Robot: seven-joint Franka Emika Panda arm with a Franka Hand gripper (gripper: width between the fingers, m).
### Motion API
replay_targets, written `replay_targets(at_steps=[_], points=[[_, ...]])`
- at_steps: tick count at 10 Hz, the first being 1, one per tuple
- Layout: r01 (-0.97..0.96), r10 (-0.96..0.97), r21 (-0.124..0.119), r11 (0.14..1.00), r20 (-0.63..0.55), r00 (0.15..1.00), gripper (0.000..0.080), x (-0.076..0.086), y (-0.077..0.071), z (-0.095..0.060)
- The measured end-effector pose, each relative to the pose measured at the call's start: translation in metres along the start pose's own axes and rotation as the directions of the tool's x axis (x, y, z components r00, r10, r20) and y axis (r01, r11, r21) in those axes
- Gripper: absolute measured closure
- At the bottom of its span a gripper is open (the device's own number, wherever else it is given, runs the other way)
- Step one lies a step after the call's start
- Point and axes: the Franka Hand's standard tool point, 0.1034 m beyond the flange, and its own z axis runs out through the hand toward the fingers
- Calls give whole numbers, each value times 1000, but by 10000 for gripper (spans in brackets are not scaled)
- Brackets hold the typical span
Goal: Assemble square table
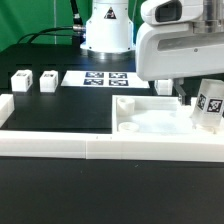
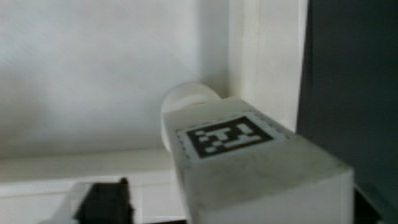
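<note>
The square table's white slab lies recess-side up at the exterior view's right. A white leg block with a black-and-white tag stands tilted at the slab's right edge. It fills much of the wrist view. My gripper hangs just over this leg, its jaws astride it. One dark finger shows with a gap between it and the leg. The other finger shows partly at the leg's right. Two more leg blocks stand at the far left. A further small white block sits behind the slab.
The marker board lies flat in front of the robot base. A long low white border wall runs along the front and turns back at the left. Black tabletop lies between the wall and the marker board.
</note>
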Motion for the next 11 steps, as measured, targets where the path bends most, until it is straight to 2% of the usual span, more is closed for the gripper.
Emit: replay_targets(at_steps=[1, 2, 3, 5, 7, 9, 10, 11], points=[[-62, 62, 0, 998, 0, 998, 470, 0, 1, 0], [-130, 130, 0, 991, 0, 991, 470, 0, 2, 0], [-208, 208, 0, 978, 0, 978, 504, 0, 2, 0], [-374, 374, 6, 927, 0, 927, 504, 1, 3, 0], [-638, 638, 6, 770, -13, 770, 504, 1, 4, 2], [-800, 800, 41, 599, -3, 599, 504, 1, 6, 2], [-891, 892, 68, 449, 12, 451, 503, 0, 8, 2], [-927, 928, 67, 370, 23, 372, 503, -1, 8, 2]])
